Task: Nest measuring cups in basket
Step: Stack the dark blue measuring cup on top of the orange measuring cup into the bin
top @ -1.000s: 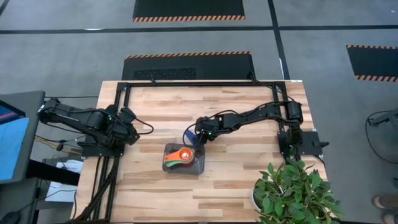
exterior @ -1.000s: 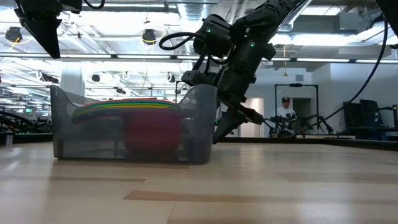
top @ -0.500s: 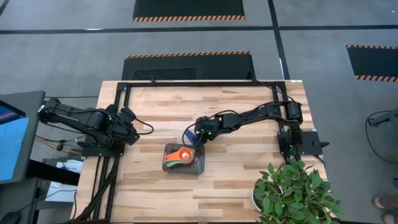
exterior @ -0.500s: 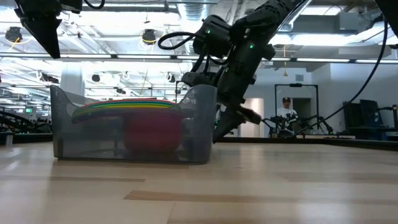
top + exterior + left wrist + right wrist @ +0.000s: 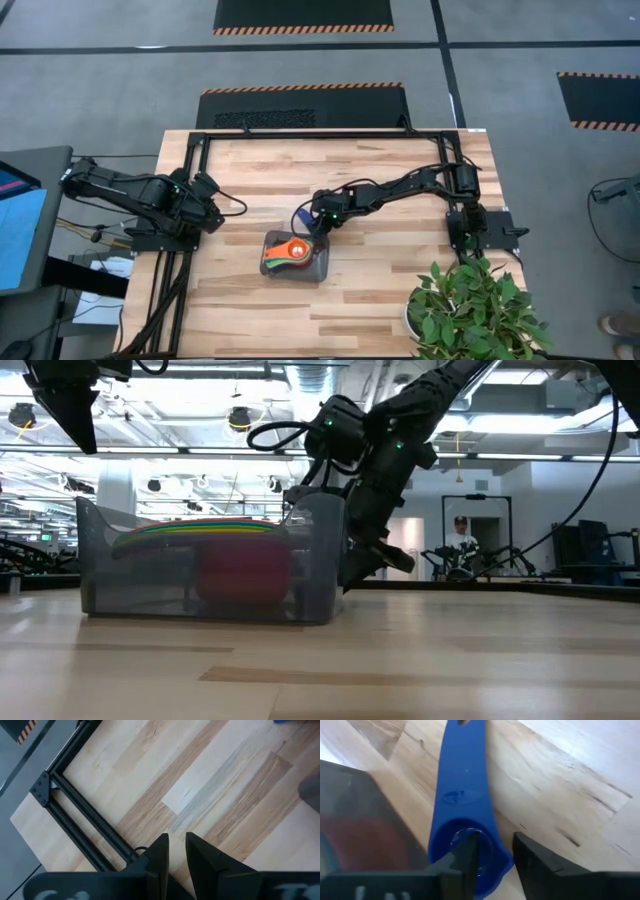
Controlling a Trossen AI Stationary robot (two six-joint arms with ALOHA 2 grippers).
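Beside the basket (image 5: 296,258), the right gripper's (image 5: 492,852) spread fingers straddle 1 blue cup's (image 5: 465,810) thin rim: light, rigid, likely slippery plastic.

The right arm stretched in from the table's right side toward the middle, its wrist tipped steeply down, and the right gripper (image 5: 313,226) sat low at the tabletop with its 2 fingers (image 5: 532,865) parted. The left arm stayed folded at the table's left edge, the left gripper (image 5: 172,851) raised, fingers narrowly apart.
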